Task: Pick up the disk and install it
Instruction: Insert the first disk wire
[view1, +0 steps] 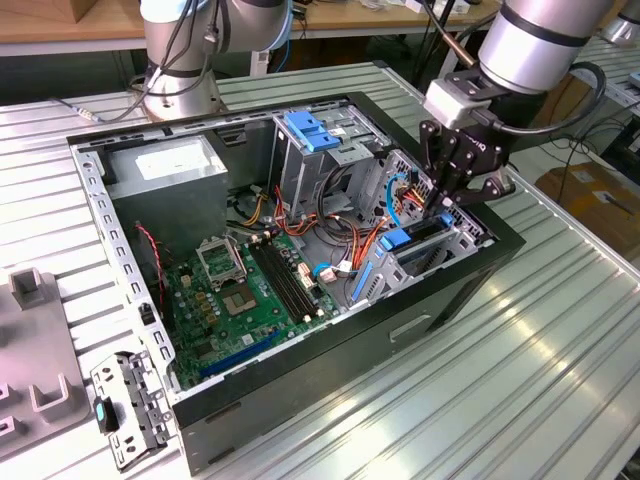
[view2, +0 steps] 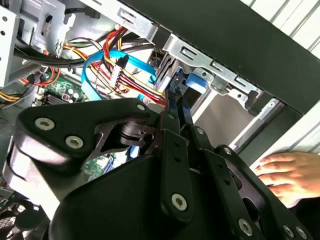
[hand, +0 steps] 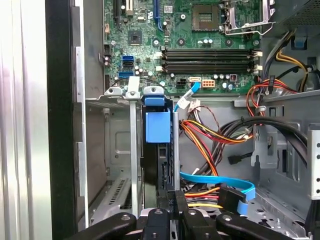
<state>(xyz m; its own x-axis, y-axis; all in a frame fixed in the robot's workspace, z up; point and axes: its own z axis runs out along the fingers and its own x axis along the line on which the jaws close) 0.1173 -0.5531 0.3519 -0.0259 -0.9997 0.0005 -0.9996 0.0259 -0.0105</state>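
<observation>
Tool (view1: 447, 200) sits over the PC case (view1: 300, 400) at its corner nearest the exterior view's right; black linkage fingers (hand: 170, 220) drawn narrow on the top edge of the disk (hand: 157, 150). Disk stands on edge in a sheet-metal drive bay (hand: 115, 150) w/ blue plastic rail and tab visible, approx. fully seated. Beside bay: blue flat data cable (hand: 220, 185), red/yellow/orange pwr wires. Farther in: green motherboard (hand: 165, 30), black RAM slots, CPU socket. A hand (view2: 285, 172) rests on the ribbed metal tabletop (view1: 500, 380) just outside the case.
</observation>
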